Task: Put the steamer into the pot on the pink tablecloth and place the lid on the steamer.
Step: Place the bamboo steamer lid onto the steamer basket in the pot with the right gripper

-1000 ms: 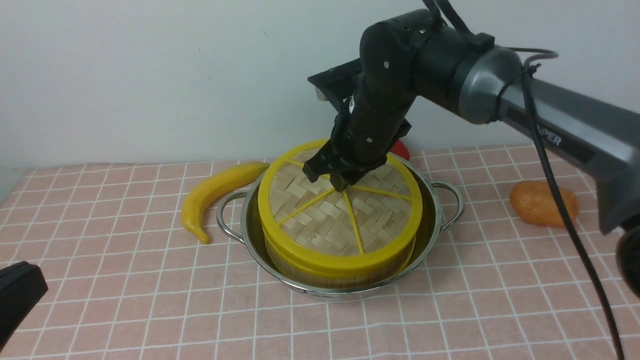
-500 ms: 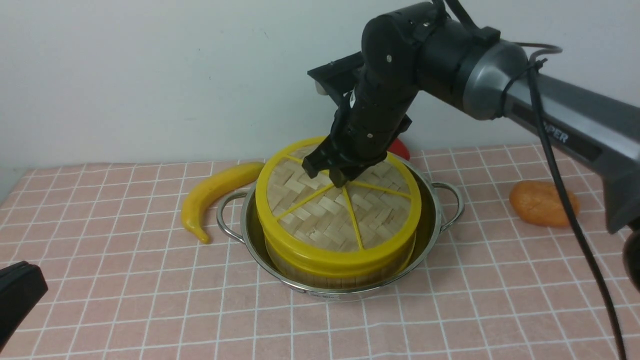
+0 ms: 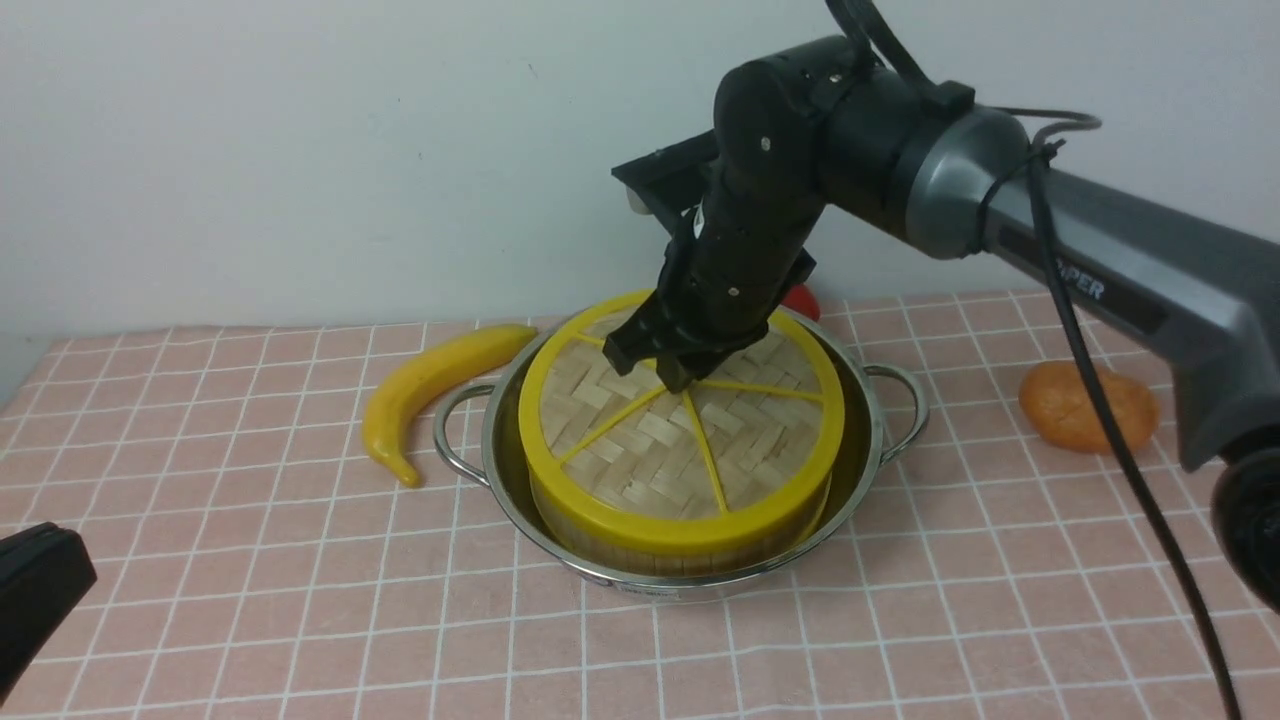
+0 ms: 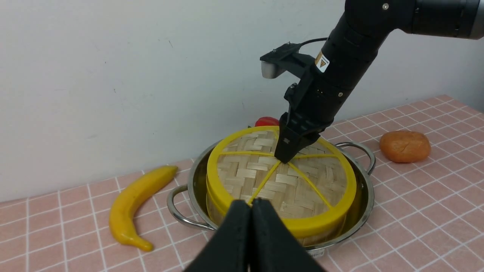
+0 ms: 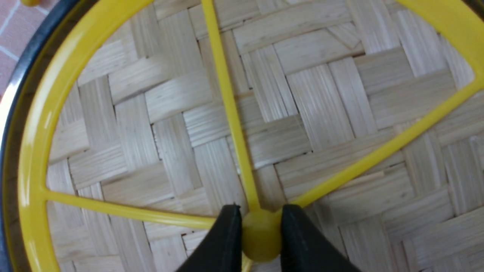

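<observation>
The steel pot [image 3: 875, 440] stands on the pink tablecloth [image 3: 250, 600]. The bamboo steamer [image 3: 640, 555] sits inside it, its contents hidden under the woven lid [image 3: 650, 450], which rests about level on its rim. My right gripper [image 3: 682, 378] reaches down from above, shut on the lid's yellow centre knob [image 5: 261, 236]; both black fingers press its sides. In the left wrist view the lid [image 4: 287, 189] covers the steamer in the pot [image 4: 368, 185]. My left gripper [image 4: 250, 206] is shut and empty, raised at the near left of the cloth [image 3: 40, 590].
A yellow toy banana [image 3: 430, 385] lies just left of the pot's left handle. An orange bread-like toy [image 3: 1085, 405] lies at the right. A red object [image 3: 800, 298] peeks out behind the pot. The wall is close behind.
The right gripper lifted the lid slightly, then lowered it. It now sits level on the steamer. The left arm has not moved.
</observation>
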You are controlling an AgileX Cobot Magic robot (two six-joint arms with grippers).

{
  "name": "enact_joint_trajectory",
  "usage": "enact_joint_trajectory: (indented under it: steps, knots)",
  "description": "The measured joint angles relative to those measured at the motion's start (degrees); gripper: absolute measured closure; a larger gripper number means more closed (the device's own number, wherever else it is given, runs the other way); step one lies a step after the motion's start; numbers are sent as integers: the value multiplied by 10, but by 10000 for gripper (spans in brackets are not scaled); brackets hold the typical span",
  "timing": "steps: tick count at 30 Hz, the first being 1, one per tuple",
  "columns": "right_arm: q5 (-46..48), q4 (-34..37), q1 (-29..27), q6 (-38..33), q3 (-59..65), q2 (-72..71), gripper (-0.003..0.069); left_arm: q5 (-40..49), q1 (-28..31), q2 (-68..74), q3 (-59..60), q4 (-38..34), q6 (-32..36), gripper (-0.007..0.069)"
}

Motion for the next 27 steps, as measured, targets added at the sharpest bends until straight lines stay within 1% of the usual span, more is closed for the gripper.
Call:
enact_joint_trajectory:
  steps: [20,27]
  knots:
    - [0,2,0,-4,0,-1,513,0,0,0,0,0,0,632]
    - [13,-5,0,5,-23,0,513,0,0,0,0,0,0,632]
